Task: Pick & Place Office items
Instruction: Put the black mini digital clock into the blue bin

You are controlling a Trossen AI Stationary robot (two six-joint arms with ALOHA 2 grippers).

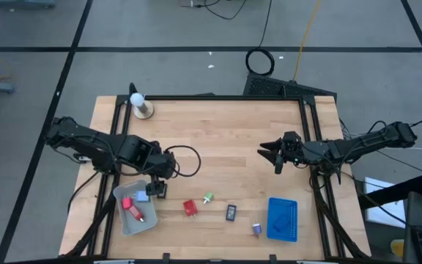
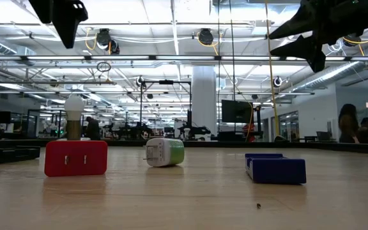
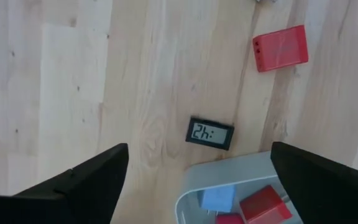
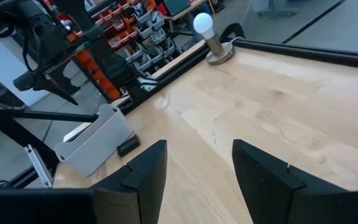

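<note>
Front edge of the table (image 1: 218,132), left to right: grey tray (image 1: 127,224) at the front-left corner, holding a red block (image 1: 133,213) and a light-blue block (image 1: 141,196); black display (image 3: 210,133) just outside the tray's rim; red block (image 1: 190,208); green-white plug (image 1: 209,197); black rectangle (image 1: 231,212); purple bit (image 1: 256,229); blue tray (image 1: 283,218) near the front-right corner. Left gripper (image 1: 157,190) above the tray's rim, fingers wide, holding nothing. Right gripper (image 1: 268,152) raised mid-right, level, fingers partly apart, empty. White ball lamp (image 1: 139,103) at the far-left corner.
</note>
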